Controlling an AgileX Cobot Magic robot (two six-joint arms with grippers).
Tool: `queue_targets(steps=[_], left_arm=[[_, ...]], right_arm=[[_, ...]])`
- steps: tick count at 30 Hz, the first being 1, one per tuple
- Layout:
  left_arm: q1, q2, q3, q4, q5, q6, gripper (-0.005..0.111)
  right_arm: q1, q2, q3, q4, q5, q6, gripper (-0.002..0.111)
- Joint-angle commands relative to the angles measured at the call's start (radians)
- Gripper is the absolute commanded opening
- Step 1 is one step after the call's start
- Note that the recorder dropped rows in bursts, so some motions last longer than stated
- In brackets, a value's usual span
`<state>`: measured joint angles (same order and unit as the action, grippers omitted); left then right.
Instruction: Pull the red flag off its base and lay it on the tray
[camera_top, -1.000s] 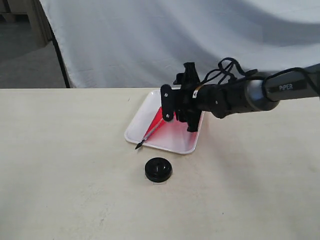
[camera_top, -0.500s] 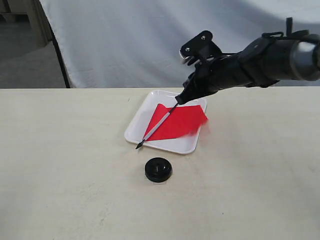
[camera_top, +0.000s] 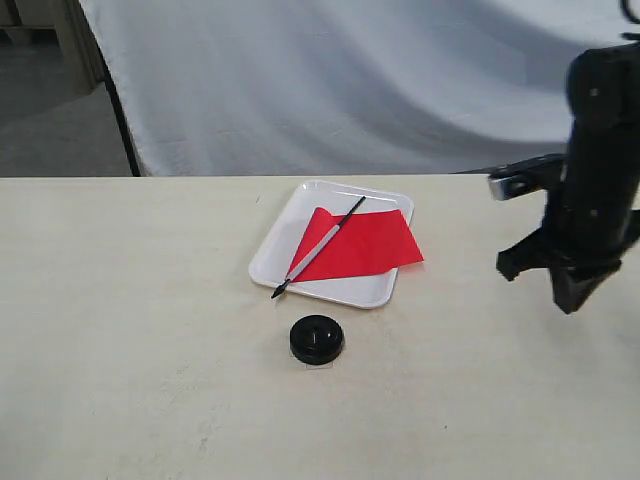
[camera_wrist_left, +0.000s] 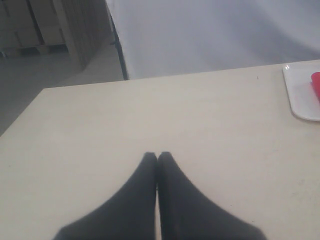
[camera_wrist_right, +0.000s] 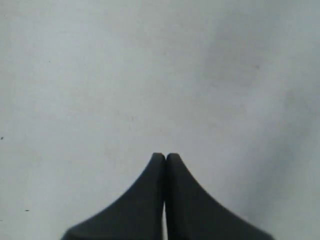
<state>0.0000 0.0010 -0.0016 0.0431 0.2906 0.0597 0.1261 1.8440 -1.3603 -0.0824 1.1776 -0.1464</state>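
The red flag (camera_top: 365, 245) lies flat on the white tray (camera_top: 277, 250), its cloth spilling over the tray's right rim. Its black and pale pole runs diagonally, pointed tip past the tray's near-left rim. The round black base (camera_top: 317, 339) sits alone on the table in front of the tray. My right gripper (camera_top: 572, 300) hangs over the table far to the right of the tray, pointing down, shut and empty (camera_wrist_right: 165, 156). In the left wrist view my left gripper (camera_wrist_left: 157, 155) is shut with nothing in it, and a corner of the tray (camera_wrist_left: 300, 95) shows with a sliver of red.
A white cloth backdrop (camera_top: 330, 80) hangs behind the pale table (camera_top: 130, 330). A dark stand leg (camera_top: 122, 120) rises at the table's back left.
The right gripper has let go of the flag, which now lies on the tray. The arm has swung away to the right and its fingers have closed.
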Motion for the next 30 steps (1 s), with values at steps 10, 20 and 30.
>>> queue_targets(steps=[10, 20, 30], left_arm=[[0.0, -0.001, 0.002, 0.005, -0.008, -0.003, 0.0], [0.0, -0.001, 0.002, 0.005, -0.008, -0.003, 0.0], [0.0, -0.001, 0.002, 0.005, -0.008, -0.003, 0.0]], right_arm=[[-0.366, -0.733, 0.501, 0.107, -0.42, 0.084, 0.0], [-0.228, -1.31, 0.93, 0.12, -0.88, 0.069, 0.0], [-0.072, -1.752, 1.04, 0.134, -0.959, 0.107, 0.0]])
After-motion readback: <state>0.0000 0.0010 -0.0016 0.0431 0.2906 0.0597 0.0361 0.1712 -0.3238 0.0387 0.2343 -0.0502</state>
